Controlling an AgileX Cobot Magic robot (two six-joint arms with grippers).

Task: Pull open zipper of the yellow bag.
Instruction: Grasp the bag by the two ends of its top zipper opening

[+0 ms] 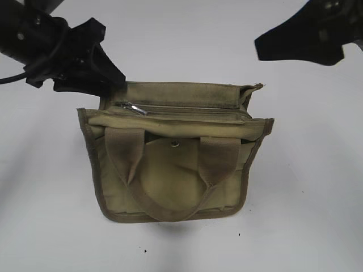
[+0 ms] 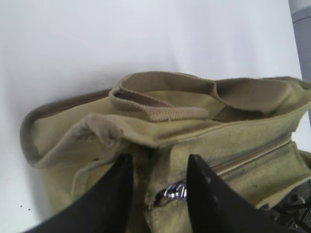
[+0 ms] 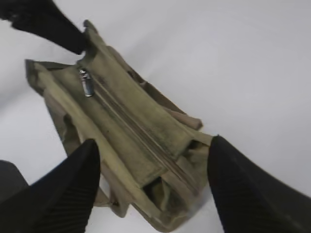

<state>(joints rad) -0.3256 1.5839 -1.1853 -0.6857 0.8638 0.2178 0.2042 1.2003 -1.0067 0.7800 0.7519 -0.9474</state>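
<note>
The yellow bag [image 1: 170, 170], an olive-khaki tote, stands on the white table with its two strap handles hanging down the front. The zipper [image 1: 187, 107] runs along its top and looks closed. Its silver pull tab [image 1: 134, 108] lies at the left end. My left gripper [image 1: 113, 79] is at the bag's left end. Its fingers [image 2: 116, 194] are part open around a bunched fold of fabric, with the pull tab [image 2: 176, 191] just beside the right finger. My right gripper [image 1: 266, 48] hovers open above the bag's right end [image 3: 194, 160], touching nothing.
A round metal snap [image 1: 175, 144] sits on the front pocket. The left arm's cable [image 1: 11, 76] trails off the left edge. A grey upright [image 2: 302, 34] stands at the far right of the left wrist view. White tabletop [image 1: 317, 198] surrounds the bag.
</note>
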